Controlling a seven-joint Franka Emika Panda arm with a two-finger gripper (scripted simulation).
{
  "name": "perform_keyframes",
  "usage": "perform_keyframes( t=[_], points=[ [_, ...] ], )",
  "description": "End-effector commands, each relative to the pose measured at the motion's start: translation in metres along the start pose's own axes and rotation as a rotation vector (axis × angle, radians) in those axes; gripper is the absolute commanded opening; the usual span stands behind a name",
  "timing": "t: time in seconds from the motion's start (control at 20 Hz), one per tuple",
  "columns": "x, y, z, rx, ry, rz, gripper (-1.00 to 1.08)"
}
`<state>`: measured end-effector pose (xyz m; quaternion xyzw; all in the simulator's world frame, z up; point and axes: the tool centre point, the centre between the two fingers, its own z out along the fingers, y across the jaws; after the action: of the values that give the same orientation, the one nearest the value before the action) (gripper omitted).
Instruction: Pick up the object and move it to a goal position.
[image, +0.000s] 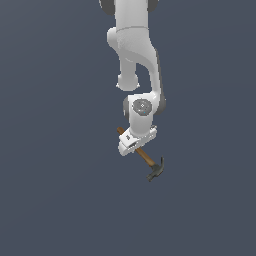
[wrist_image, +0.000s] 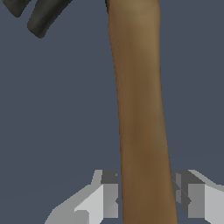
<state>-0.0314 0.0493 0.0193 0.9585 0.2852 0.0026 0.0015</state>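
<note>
The hammer (image: 148, 161) has its brown wooden handle (wrist_image: 142, 131) running straight between the two fingers (wrist_image: 107, 194) of the gripper (image: 131, 142). The dark grey head (image: 156, 170) sticks out past the gripper toward the exterior view's right and lower down. The fingers are closed in on the handle, one pressed against each side, gripping it partway along its length.
</note>
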Motion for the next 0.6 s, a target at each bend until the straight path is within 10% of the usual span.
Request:
perform_keyframes(
  t=[0.0, 0.55],
  points=[
    [-0.001, -0.004, 0.003, 0.004, -0.004, -0.004, -1.0],
    [-0.003, -0.009, -0.012, 0.0, -0.002, 0.002, -1.0]
  ],
)
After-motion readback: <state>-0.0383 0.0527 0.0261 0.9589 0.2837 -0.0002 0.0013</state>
